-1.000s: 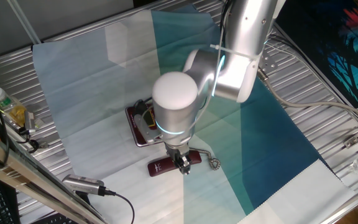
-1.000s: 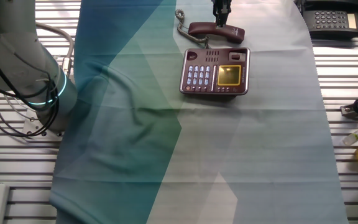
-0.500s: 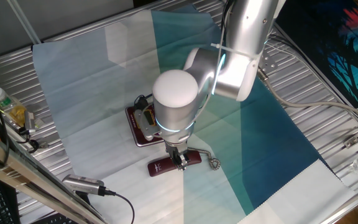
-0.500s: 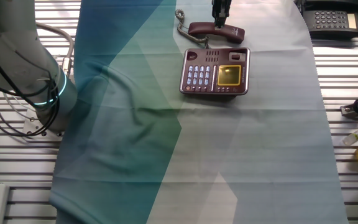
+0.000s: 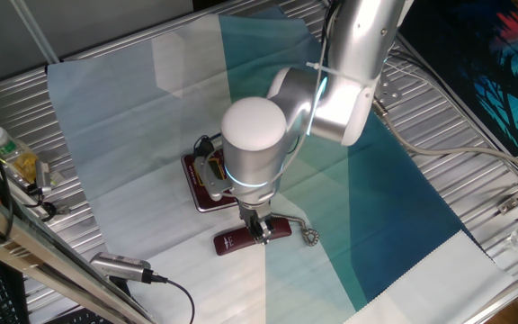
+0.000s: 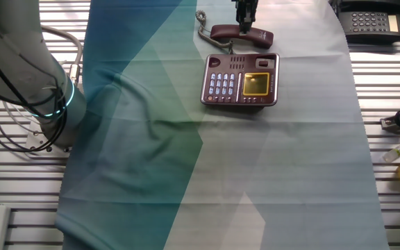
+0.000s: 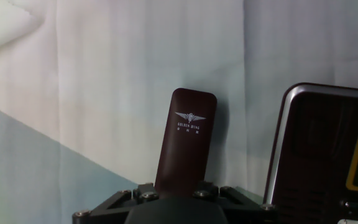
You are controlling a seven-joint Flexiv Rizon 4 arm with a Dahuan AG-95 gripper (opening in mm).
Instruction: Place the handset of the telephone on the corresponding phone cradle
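My gripper [image 5: 261,232] sits low over the handset [image 7: 187,140], which lies on the cloth just beside the telephone [image 6: 240,79]. Jaw state: partly open. Risk: off-centre grasp tips the bar; coiled cord [image 5: 308,234] drags it off the phone cradle.

Bright, even overhead light; soft shadows, fixed views sharp; hand view softer, washed-out cloth [image 7: 135,74] top left

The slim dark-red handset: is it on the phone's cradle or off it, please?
Off. The slim dark-red handset lies flat on the cloth beside the dark-red telephone base, a strip of cloth between them.
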